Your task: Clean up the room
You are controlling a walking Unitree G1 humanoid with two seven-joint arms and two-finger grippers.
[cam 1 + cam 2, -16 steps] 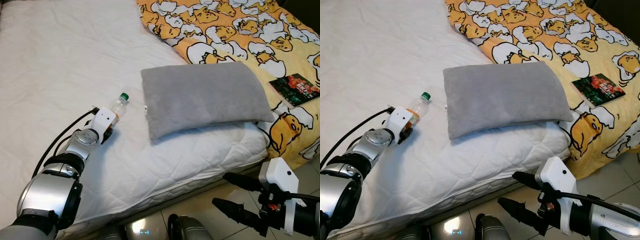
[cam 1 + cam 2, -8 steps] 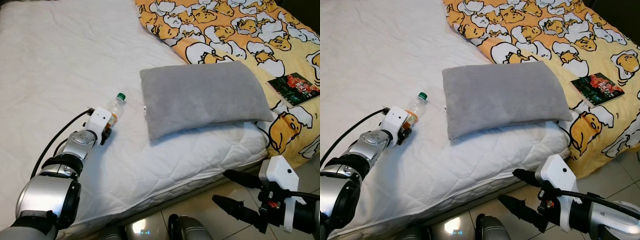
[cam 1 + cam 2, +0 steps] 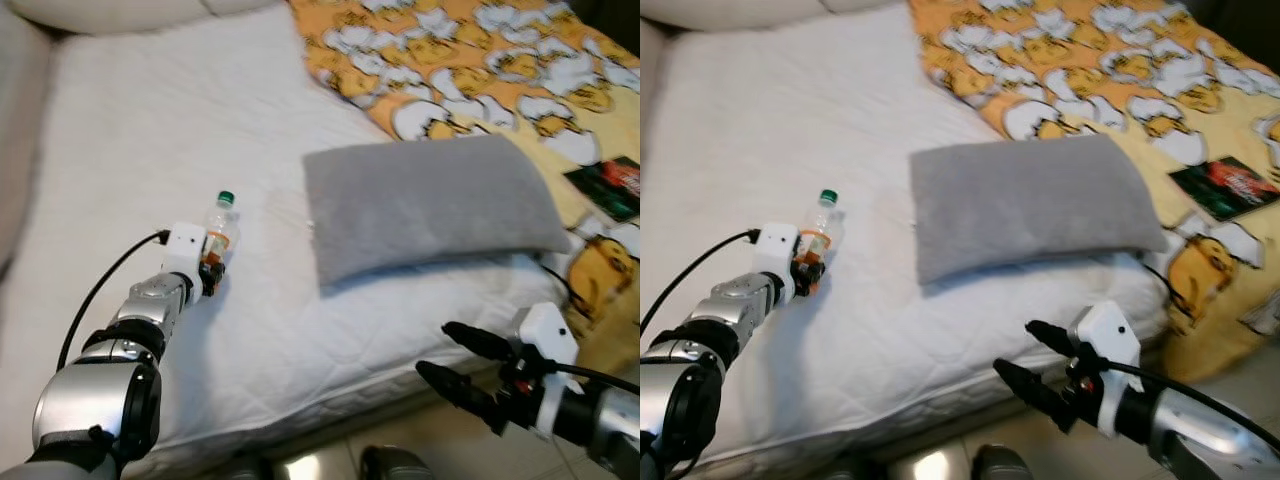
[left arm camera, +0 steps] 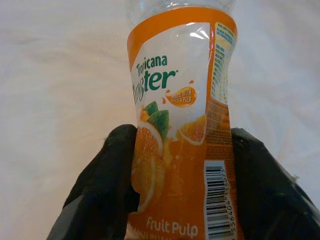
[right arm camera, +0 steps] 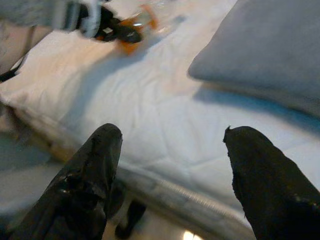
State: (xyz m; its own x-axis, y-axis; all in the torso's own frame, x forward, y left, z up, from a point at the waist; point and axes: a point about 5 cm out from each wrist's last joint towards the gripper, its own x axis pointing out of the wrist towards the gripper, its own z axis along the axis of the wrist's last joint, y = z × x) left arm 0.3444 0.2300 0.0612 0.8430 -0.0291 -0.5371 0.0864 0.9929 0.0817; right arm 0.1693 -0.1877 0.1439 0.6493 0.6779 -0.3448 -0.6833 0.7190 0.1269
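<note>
So the left claw [image 3: 208, 272] stays clamped on the lower end of the Tropicana juice bottle [image 3: 217, 228], label squeezed between both black fingers [image 4: 105, 185]. Over the last second the whole view has swung, so the robot's shifting; the bottle has come up and tilted, held just above the white mattress [image 3: 130, 130] toward its near edge, beside the grey pillow [image 3: 430, 200]. Grip looks secure, lift just starting. Right claw [image 3: 455, 362] hangs wide open and empty off the bed's near edge.

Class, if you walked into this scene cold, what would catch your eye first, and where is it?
The left gripper shut on an orange-labelled juice bottle just above the white mattress. Then the grey pillow beside it, and the yellow cartoon blanket behind. The right gripper hangs open off the bed's edge.
</note>
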